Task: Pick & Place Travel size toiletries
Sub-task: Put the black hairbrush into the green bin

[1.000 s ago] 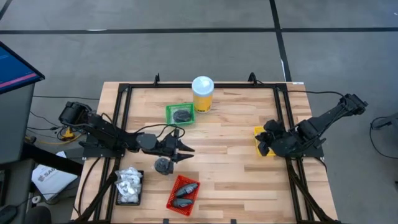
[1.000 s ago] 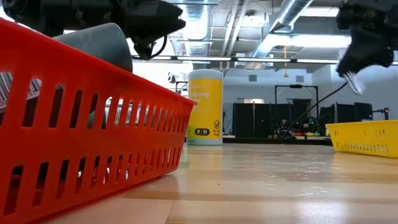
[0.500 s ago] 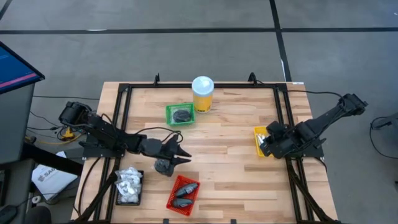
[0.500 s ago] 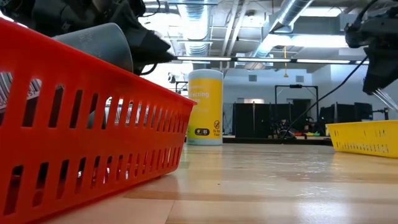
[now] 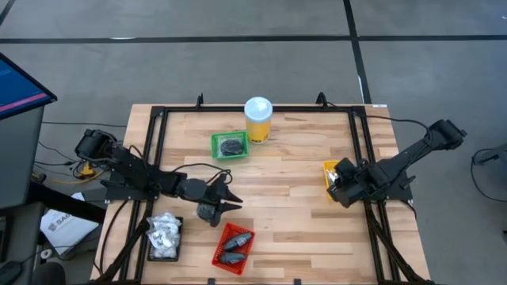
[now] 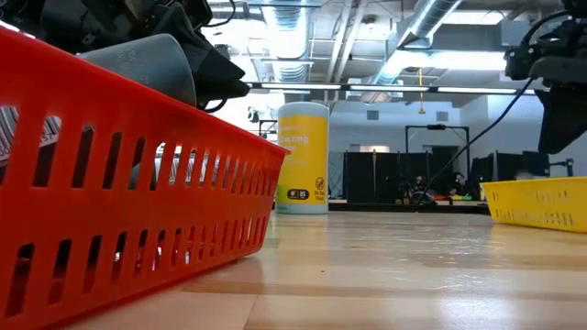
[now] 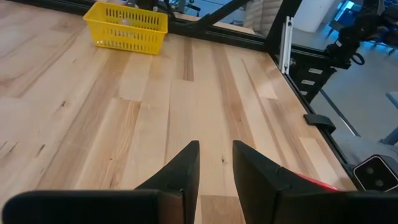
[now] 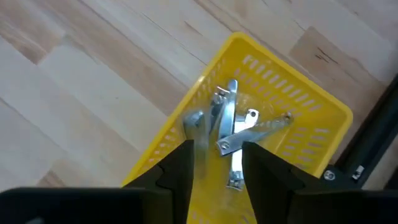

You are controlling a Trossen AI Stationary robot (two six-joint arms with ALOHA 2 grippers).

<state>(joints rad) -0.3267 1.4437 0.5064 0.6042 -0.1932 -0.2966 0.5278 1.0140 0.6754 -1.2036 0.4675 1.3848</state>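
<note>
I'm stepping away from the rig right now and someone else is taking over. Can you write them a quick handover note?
Right gripper: over the yellow tray at the table's right edge, fingers apart; a silvery piece is between them, several more lie in the tray.
Left gripper: above the table's left-centre, holding nothing.
Sorted so far: white sachets in the black tray, dark bottles in the red tray, one dark item in the green tray.
</note>
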